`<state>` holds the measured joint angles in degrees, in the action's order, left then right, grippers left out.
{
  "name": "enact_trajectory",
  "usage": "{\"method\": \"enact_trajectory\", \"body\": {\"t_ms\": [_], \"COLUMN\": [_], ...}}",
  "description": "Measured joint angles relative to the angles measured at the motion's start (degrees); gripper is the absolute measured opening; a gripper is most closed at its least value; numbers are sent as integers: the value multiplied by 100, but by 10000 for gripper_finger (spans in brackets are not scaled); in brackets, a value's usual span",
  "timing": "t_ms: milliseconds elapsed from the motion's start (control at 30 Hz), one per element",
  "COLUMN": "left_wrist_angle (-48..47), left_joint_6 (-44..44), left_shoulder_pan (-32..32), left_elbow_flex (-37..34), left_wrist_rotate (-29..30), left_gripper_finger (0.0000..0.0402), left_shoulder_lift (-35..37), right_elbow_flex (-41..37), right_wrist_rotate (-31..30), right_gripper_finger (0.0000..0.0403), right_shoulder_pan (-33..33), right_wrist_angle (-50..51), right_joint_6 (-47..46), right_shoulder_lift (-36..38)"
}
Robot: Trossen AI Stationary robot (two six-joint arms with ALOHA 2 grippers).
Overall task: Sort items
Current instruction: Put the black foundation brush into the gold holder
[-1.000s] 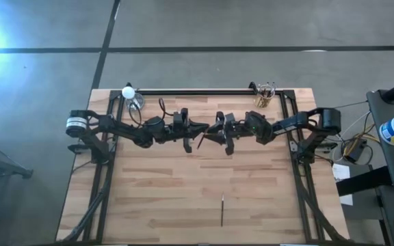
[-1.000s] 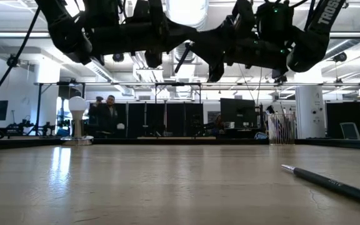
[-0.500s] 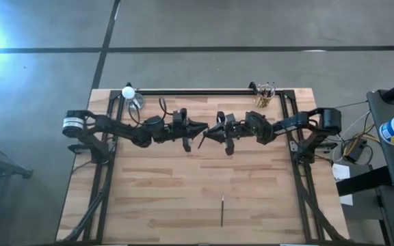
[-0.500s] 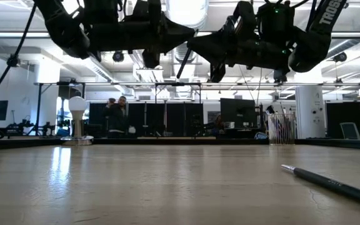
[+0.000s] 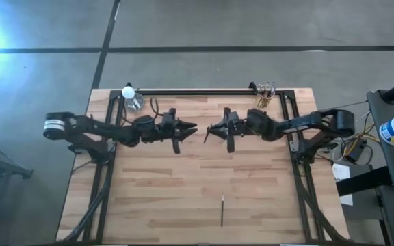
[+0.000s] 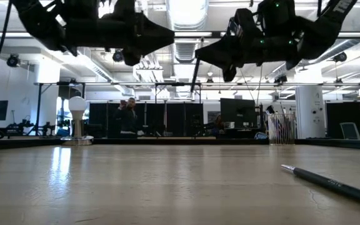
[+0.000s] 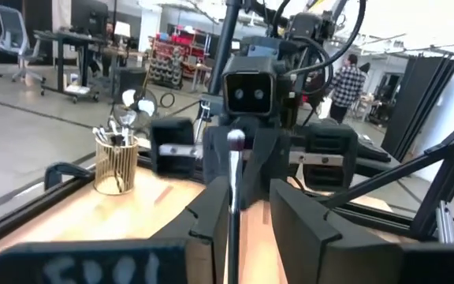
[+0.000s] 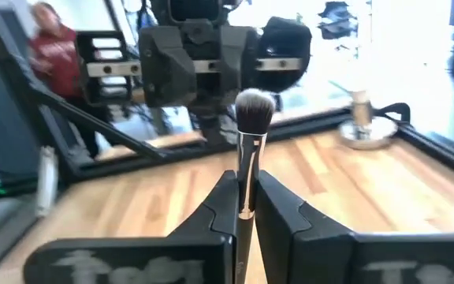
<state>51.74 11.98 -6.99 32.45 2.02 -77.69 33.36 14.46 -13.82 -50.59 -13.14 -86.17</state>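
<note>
Right wrist view: we find the right gripper jaws now clenched on the brush; left gripper jaws released, withdrawn. Handover complete.

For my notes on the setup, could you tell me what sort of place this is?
Probably an open robotics lab or workshop: exposed ceiling lights, a desk monitor beyond the wooden table, and a person standing among equipment racks.
</note>
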Motion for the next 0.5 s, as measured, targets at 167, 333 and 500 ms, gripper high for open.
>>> {"method": "enact_trajectory", "body": {"t_ms": [167, 333, 500], "left_wrist_angle": [408, 647, 1310], "left_joint_6": [-182, -332, -279], "left_shoulder_pan": [-9, -19, -53], "left_elbow_flex": [-513, -1073, -1617], "left_wrist_rotate": [16, 160, 268], "left_gripper_finger": [88, 88, 87], "left_shoulder_lift": [253, 354, 356], "right_elbow_flex": [-4, -7, -7], "right_wrist_rotate": [-545, -1173, -1869], "right_gripper_finger": [17, 17, 17], "right_shoulder_pan": [-50, -93, -293], "right_wrist_angle": [1306, 2502, 3709], "right_joint_6": [329, 422, 502], "right_shoulder_lift": [828, 1732, 2703]}}
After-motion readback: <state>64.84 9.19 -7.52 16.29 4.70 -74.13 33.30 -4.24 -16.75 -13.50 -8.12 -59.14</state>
